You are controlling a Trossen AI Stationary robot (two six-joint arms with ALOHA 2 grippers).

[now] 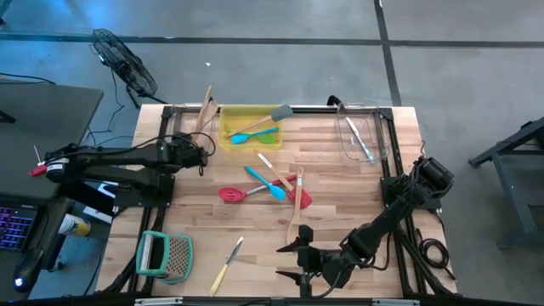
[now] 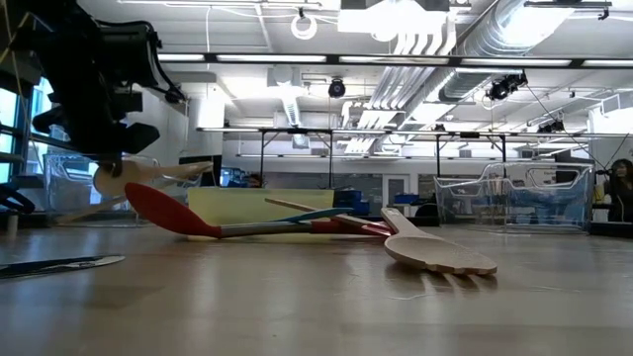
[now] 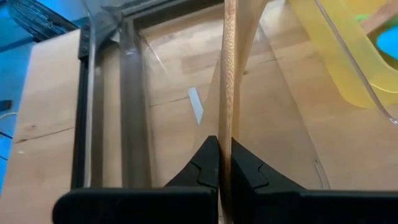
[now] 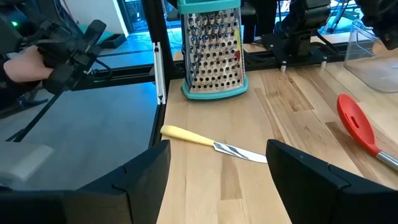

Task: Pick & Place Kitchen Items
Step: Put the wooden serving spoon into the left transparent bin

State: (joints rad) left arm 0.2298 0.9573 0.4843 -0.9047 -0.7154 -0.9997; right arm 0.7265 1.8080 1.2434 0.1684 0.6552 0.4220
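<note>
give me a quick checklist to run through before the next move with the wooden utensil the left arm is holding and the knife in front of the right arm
1. Left pincer shut on the pale wooden utensil: ok.
2. Utensil lifted off the wooden table: ok, in the low view.
3. Yellow rectangular bin next to the left pincer: ok.
4. Room left in that bin: cannot tell; blue and green spatulas already lie in it.
5. Right pincer open and empty: ok.
6. Yellow-handled knife lying free ahead of the right pincer: ok.

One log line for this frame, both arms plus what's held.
left gripper: shut on wooden utensil, near yellow bin | right gripper: open, empty, facing knife | pile mid-table: waiting
</note>
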